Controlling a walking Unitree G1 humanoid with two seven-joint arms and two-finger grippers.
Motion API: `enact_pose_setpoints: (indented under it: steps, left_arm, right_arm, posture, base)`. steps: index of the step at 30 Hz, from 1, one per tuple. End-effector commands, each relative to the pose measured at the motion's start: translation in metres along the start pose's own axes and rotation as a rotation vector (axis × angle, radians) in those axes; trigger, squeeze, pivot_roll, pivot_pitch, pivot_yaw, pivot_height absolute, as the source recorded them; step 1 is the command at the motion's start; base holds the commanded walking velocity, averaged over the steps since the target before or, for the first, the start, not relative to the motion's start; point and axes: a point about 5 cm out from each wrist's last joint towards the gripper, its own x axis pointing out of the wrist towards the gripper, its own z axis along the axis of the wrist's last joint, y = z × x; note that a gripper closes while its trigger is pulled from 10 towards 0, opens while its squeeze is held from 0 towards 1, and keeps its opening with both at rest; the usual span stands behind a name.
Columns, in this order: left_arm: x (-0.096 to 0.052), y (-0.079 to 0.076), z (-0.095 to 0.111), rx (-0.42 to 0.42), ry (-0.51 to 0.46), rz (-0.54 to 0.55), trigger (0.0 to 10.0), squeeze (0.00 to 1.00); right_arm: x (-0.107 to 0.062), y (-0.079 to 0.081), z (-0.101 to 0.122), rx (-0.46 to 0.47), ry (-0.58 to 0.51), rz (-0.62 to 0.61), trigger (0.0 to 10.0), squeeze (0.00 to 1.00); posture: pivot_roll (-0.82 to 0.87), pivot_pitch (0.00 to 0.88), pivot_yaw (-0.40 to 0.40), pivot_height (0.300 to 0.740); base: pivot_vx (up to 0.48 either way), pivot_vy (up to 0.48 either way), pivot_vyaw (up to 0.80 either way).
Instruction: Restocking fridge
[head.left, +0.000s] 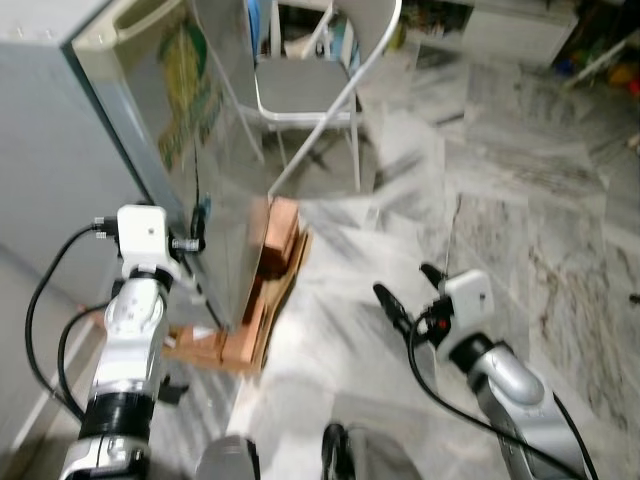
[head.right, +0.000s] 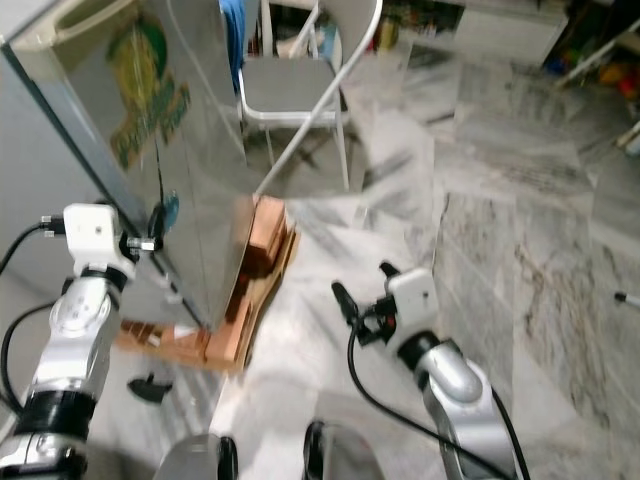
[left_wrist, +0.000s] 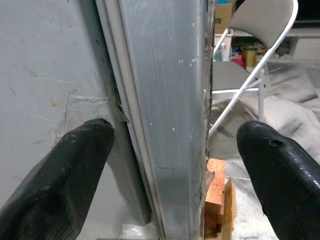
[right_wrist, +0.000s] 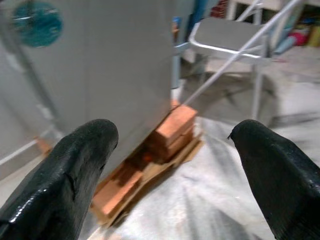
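Head views: Reaching at the fridge (head.left: 150, 150), the left gripper (head.left: 190, 243) is open around the door edge; the fridge is standing on wooden blocks (head.left: 275, 250), a folding chair (head.left: 310, 90) behind it.
Left wrist view: The fingers (left_wrist: 60, 175) are spreading apart, one on each side of the door edge (left_wrist: 170, 125), grasping nothing yet.
Right wrist view: The right gripper (right_wrist: 172, 165) is hanging released, near the blocks.
Risk: I am judging the fingers may slip off the smooth edge, because there is no grip yet.
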Motion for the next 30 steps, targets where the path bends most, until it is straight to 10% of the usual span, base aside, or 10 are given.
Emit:
enact_pose_setpoints:
  steps: [1, 14, 30]
  left_arm:
    - [0.006, -0.006, 0.001, 0.005, 0.001, -0.019, 10.0, 0.00]
    - [0.016, -0.032, 0.014, 0.019, -0.076, -0.113, 10.0, 0.00]
    - [0.020, -0.060, 0.023, -0.042, -0.116, -0.226, 10.0, 0.00]
  right_arm:
    - [-0.004, 0.005, -0.002, -0.001, 0.011, 0.040, 10.0, 0.00]
    - [-0.011, -0.026, -0.046, 0.008, 0.160, -0.163, 10.0, 0.00]
    - [-0.011, -0.005, 0.004, 0.038, -0.079, -0.045, 10.0, 0.00]
  posture:
    - [-0.01, 0.119, -0.057, 0.740]
    - [-0.01, 0.121, -0.048, 0.740]
    - [-0.02, 0.116, -0.029, 0.740]
  base:
    - [0.000, 0.000, 0.00]
    - [0.000, 0.000, 0.00]
    - [0.000, 0.000, 0.00]
